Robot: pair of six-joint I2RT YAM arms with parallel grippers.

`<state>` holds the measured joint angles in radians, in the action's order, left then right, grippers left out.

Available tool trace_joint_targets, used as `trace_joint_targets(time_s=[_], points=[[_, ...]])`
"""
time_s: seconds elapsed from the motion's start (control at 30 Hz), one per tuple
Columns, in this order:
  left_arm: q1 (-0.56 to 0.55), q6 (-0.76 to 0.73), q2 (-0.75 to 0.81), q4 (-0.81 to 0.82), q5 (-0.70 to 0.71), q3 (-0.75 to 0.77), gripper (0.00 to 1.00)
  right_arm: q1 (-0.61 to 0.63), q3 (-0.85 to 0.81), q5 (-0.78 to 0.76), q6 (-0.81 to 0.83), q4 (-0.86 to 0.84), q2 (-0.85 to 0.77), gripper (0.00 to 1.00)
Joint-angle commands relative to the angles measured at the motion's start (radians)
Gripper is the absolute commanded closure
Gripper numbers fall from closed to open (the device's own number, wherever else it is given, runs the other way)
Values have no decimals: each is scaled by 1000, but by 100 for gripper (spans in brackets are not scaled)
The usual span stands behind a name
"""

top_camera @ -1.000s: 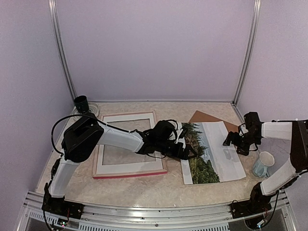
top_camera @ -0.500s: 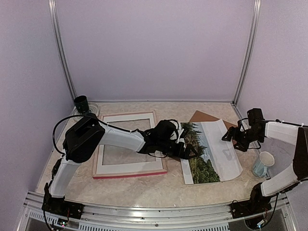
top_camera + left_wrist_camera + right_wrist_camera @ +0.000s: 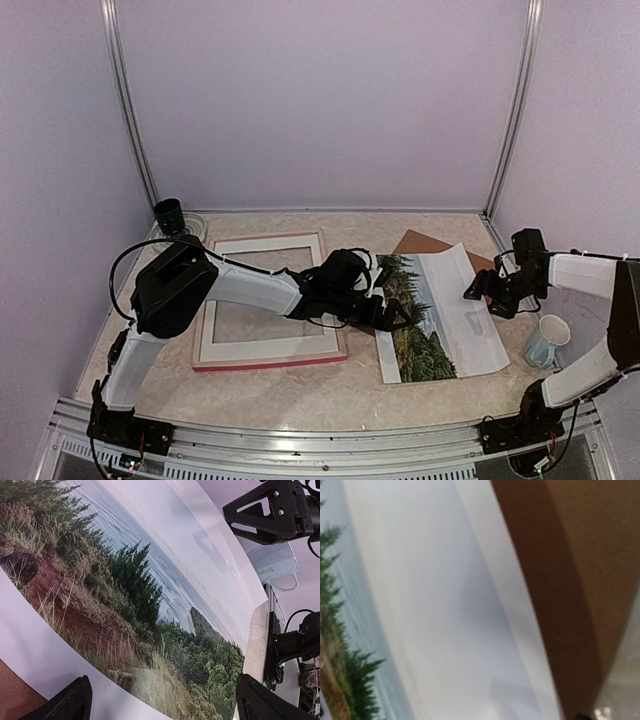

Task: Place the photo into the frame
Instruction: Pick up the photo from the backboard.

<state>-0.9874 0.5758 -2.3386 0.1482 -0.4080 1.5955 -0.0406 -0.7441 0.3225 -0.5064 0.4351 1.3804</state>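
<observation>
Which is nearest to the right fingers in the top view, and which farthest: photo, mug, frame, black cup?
1. Photo, directly by the right fingers.
2. Mug, near right edge.
3. Frame, left of centre.
4. Black cup, far left corner.

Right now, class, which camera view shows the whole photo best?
The top external view: the photo lies whole there, all four corners visible. The left wrist view gives only a close slice of trees and water; the right wrist view, a blurred pale strip.
</observation>
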Motion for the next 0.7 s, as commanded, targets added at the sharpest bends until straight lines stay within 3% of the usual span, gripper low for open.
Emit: trace_joint_targets(time_s=[0.0, 0.13, 0.27, 0.4, 0.57, 0.67], points=[[-2, 4, -53, -83, 15, -2, 1, -12, 21, -23, 17, 7, 11, 23], [0, 7, -53, -84, 14, -2, 1, -12, 25, -60, 30, 7, 23, 28], [0, 13, -52, -82, 12, -4, 1, -13, 36, -72, 44, -3, 22, 41], [1, 15, -51, -82, 11, -4, 1, -13, 49, -42, 52, -25, -2, 61], [4, 17, -48, -81, 7, -5, 1, -14, 40, -20, 52, -14, -37, 67], [5, 19, -42, -80, 5, -5, 1, -15, 29, -20, 48, 3, -49, 78]])
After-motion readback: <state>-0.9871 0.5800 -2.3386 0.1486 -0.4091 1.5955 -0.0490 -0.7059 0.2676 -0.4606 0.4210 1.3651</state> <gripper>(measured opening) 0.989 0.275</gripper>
